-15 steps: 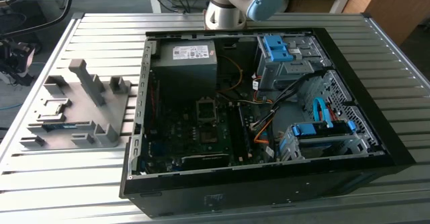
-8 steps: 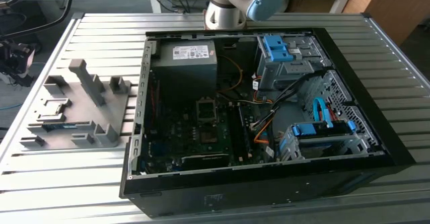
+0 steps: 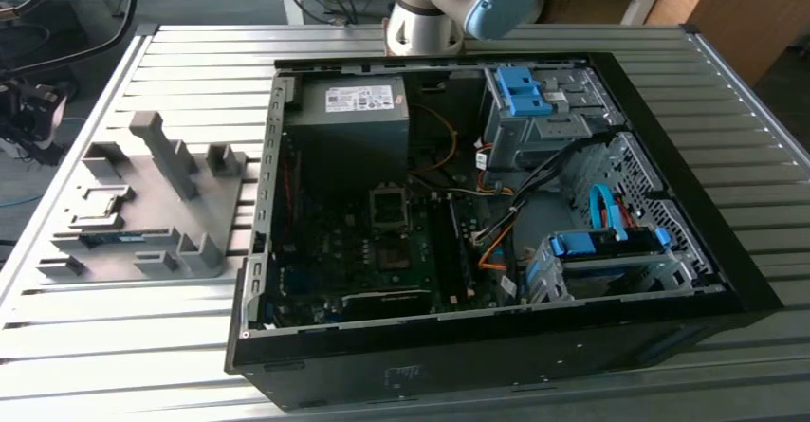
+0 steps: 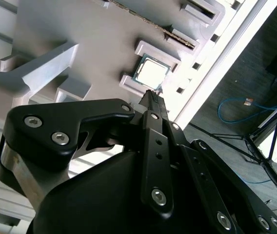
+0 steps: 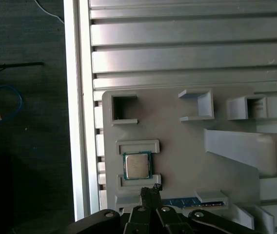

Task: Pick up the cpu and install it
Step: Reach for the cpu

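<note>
Cpu (image 5: 137, 165) = small flat square, dull silver top w/ thin green rim, lying flat in its recess on grey holder tray (image 5: 187, 156). Gripper (image 5: 150, 187) tips pinched together, empty, hovering well above cpu's level, not touching.

Exterior view: high, oblique, well back. Looks down over slatted table (image 3: 418, 38) at open PC case (image 3: 443, 356); grey holder (image 3: 222, 194) on exterior view's left.
Both wrist views: close above holder (image 5: 187, 151) (image 4: 99, 29), gripper (image 5: 150, 187) (image 4: 150, 95) in foreground. First looks straight down, second tilted.
Shared: cpu (image 5: 137, 165) (image 4: 151, 72) in its pocket.
</note>
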{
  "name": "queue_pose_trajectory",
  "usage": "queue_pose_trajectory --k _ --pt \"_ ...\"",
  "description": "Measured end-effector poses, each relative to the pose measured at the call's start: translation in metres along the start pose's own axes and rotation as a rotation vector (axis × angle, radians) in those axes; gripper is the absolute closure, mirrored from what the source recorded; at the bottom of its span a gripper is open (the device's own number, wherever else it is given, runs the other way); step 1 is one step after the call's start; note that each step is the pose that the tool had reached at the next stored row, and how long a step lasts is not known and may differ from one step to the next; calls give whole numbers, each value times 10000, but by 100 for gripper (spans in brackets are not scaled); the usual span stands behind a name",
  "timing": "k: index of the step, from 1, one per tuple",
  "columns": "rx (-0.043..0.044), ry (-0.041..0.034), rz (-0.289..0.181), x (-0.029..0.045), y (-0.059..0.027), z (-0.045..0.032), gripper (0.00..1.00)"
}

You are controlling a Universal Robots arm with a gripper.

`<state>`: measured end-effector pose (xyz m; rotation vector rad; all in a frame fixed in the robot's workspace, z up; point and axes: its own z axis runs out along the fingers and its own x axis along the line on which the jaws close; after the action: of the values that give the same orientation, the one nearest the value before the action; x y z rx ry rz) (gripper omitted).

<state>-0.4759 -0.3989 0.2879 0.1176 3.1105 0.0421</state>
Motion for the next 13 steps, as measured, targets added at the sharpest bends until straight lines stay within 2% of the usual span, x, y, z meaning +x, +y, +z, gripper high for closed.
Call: queue_pose_trajectory --k 4,10,13 --pt "20 -3 -2 9 -2 39 90" --pt "152 -11 -15 14 37 103 90" --pt "154 -12 -15 18 62 155 90"
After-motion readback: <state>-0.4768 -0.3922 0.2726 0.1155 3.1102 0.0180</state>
